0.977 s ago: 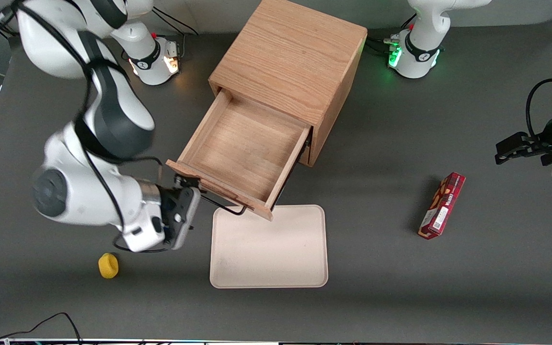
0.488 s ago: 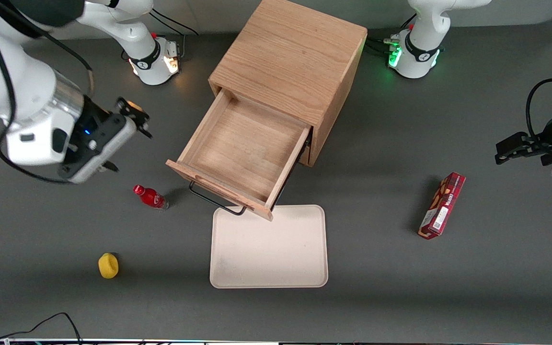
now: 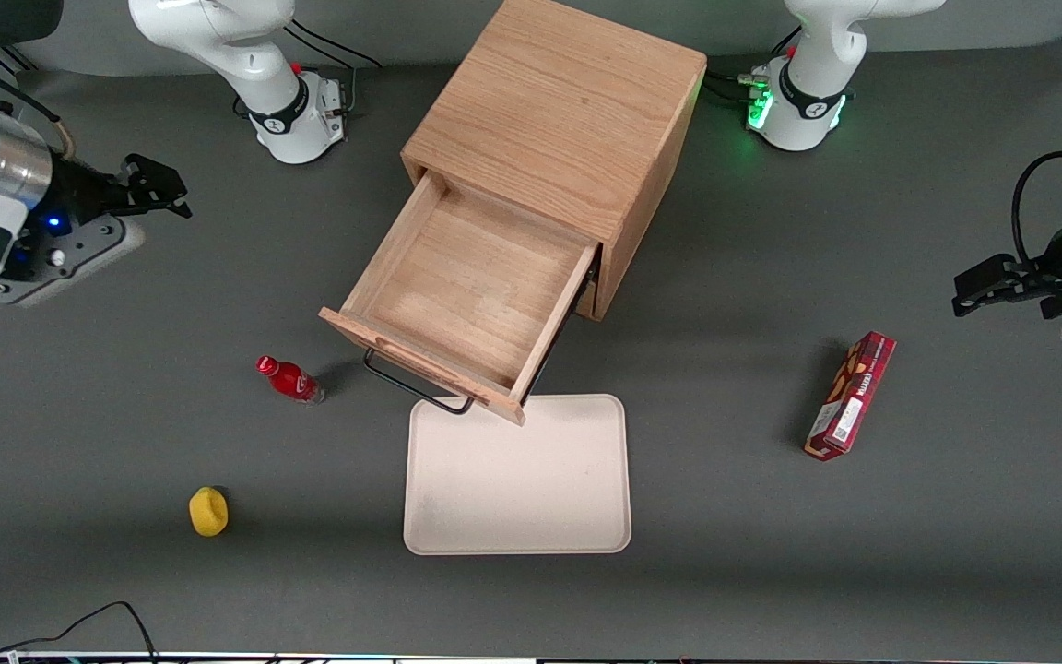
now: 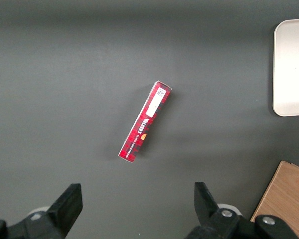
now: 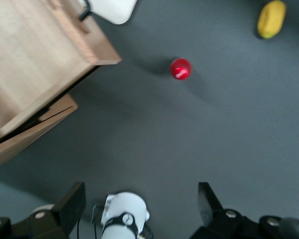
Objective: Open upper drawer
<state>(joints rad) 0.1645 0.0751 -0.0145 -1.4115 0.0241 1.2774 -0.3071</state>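
Observation:
The upper drawer (image 3: 471, 281) of the oak cabinet (image 3: 559, 101) stands pulled far out, its plain wooden inside showing with nothing in it. Its black wire bar handle (image 3: 416, 387) hangs over the edge of the tray. My gripper (image 3: 159, 187) is open and holds nothing. It is raised above the table toward the working arm's end, well apart from the drawer. The right wrist view shows the gripper (image 5: 139, 199) with both fingers spread wide, the drawer (image 5: 35, 55) and part of its handle (image 5: 84, 12).
A cream tray (image 3: 517, 480) lies in front of the drawer. A small red bottle (image 3: 289, 379) stands beside the drawer front. A yellow object (image 3: 208, 511) lies nearer the camera. A red box (image 3: 851, 395) lies toward the parked arm's end. The working arm's base (image 3: 291, 111) stands beside the cabinet.
My gripper was at the drawer handle one second ago. It has since drawn away toward the working arm's end of the table. The red bottle has come into view. The drawer has not moved.

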